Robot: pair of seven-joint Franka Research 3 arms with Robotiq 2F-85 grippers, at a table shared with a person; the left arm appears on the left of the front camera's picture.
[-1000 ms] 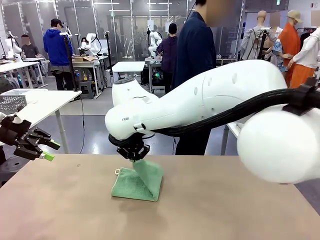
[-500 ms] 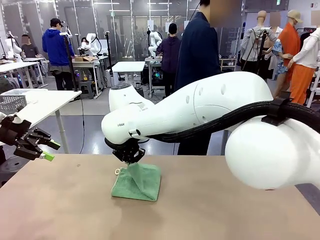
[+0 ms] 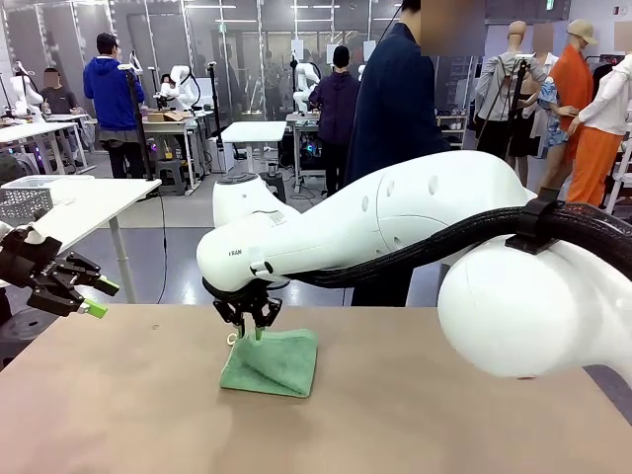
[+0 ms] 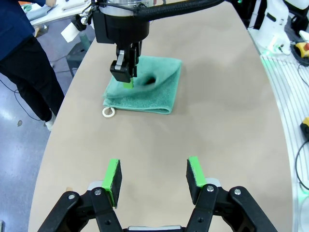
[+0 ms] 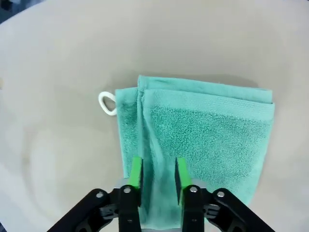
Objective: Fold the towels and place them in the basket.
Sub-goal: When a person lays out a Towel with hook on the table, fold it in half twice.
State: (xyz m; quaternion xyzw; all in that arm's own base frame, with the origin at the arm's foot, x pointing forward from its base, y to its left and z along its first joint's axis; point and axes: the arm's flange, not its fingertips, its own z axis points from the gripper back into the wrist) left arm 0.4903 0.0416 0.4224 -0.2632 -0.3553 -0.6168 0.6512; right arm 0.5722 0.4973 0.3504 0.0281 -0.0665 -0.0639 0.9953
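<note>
- The left gripper (image 3: pixel 99 297) hangs over the near left edge of the table (image 3: pixel 444 415), its green pads (image 4: pixel 112 176) wide apart with nothing between them.
- A folded mint-green towel (image 3: pixel 272 363) lies flat near the middle of the table, with its white loop (image 3: pixel 232 339) sticking out at the far left corner.
- The right gripper (image 3: pixel 249 322) points down over the towel's left part, pads (image 5: pixel 136 171) apart and gripping nothing.
- A person in a dark jacket (image 3: pixel 395 109) stands at the far side.
</note>
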